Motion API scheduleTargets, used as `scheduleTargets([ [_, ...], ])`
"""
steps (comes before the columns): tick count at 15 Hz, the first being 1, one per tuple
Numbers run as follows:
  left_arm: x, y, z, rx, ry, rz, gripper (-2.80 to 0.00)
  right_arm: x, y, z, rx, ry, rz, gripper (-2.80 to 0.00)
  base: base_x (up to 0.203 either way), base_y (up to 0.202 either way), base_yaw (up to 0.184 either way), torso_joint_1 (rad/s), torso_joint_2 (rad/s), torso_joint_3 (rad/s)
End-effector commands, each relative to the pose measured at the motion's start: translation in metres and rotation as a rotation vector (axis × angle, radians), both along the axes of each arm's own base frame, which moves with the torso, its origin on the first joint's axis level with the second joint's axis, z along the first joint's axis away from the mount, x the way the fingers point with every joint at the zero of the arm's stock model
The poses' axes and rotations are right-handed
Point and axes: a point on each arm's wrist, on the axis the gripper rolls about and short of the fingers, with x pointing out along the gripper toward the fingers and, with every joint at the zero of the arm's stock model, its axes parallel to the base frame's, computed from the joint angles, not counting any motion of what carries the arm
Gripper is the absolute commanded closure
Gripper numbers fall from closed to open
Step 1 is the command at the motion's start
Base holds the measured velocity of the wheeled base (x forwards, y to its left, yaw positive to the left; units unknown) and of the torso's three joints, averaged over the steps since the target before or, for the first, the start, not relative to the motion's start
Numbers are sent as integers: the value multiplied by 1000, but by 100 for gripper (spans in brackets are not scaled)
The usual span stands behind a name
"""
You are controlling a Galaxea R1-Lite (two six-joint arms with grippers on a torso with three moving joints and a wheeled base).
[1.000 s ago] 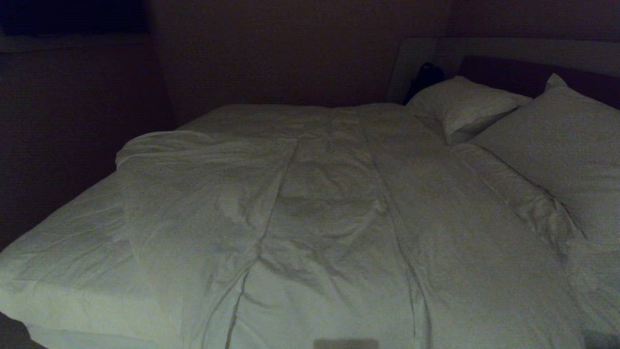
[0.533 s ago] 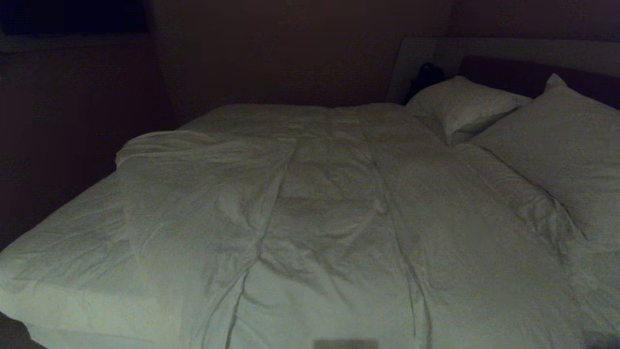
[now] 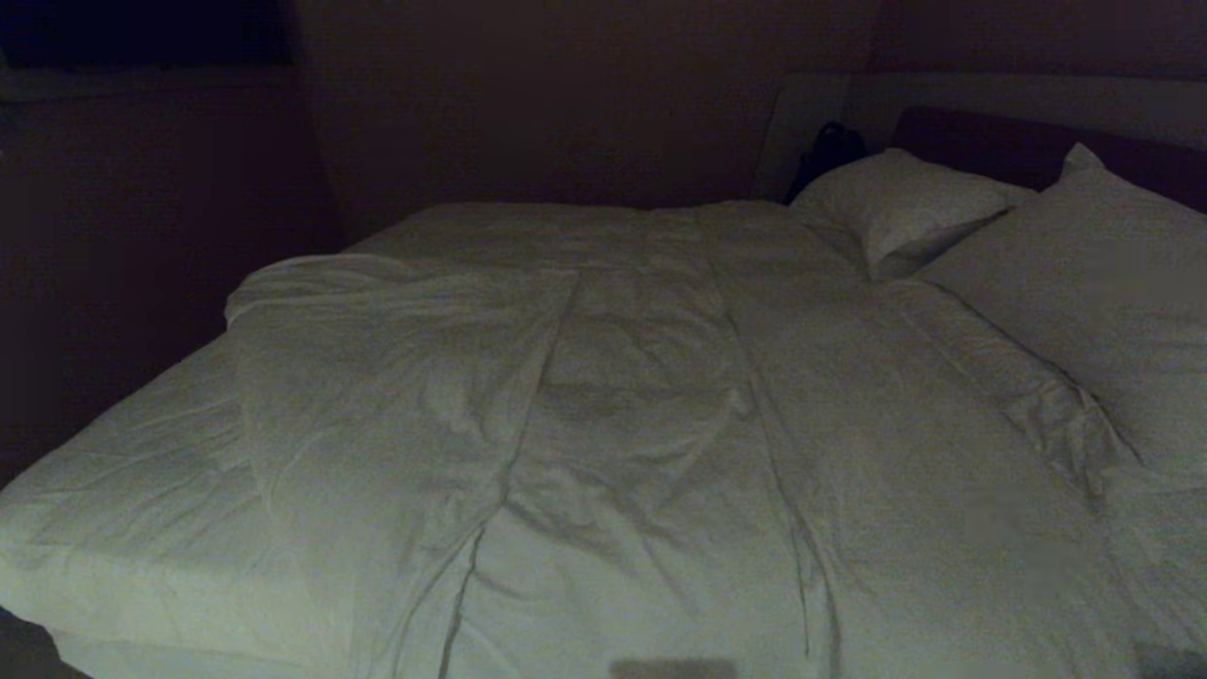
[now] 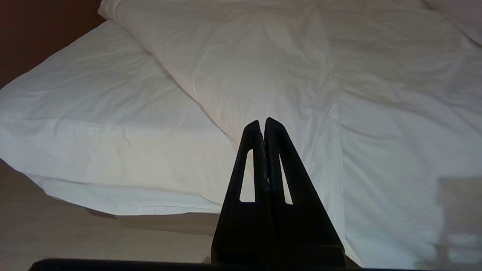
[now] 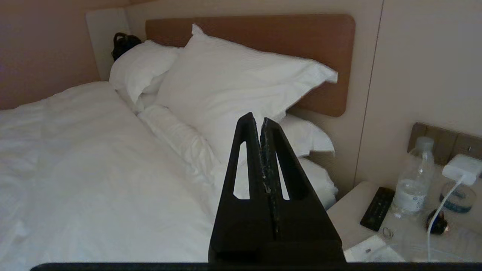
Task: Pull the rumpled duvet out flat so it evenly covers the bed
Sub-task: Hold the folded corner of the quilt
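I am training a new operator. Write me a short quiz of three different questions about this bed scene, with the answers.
1. True or false: the duvet covers the whole bed.
2. Which is bare sheet? A) the foot end on the robot's left B) the end by the pillows
3. Fill in: the left tool and the right tool are both ____ and hold nothing.

Key: 1 false, a strip of sheet shows; 2 A; 3 shut.

left tool (image 4: 262, 122), right tool (image 5: 256, 119): matte black, triangular fingers with slotted cutouts, pale flecks along inner edges.
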Motion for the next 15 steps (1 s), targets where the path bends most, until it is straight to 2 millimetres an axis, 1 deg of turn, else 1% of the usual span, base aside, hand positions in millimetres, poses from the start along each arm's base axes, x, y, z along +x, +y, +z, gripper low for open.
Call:
scheduleTargets([
  [1,0,0,0,0,1,0,0,1,2,-8,31,-37,95,0,0,0,0,0,0,0],
  [4,0,0,0,0,1,0,0,3,3,-18,43,-23,114,0,0,0,0,0,0,0],
  [10,0,0,0,0,1,1,0,-4,5,-35,55,-26,34,0,0,0,0,0,0,0],
  [11,0,0,0,0,1,1,0,-7,6,-42,51,-39,50,0,0,0,0,0,0,0],
  [13,0,0,0,0,1,0,0,-15,7,-51,34,-74,112,0,0,0,0,0,0,0],
  [15,0,0,0,0,1,0,0,-22,9,-57,-3,-111,220,0,0,0,0,0,0,0],
])
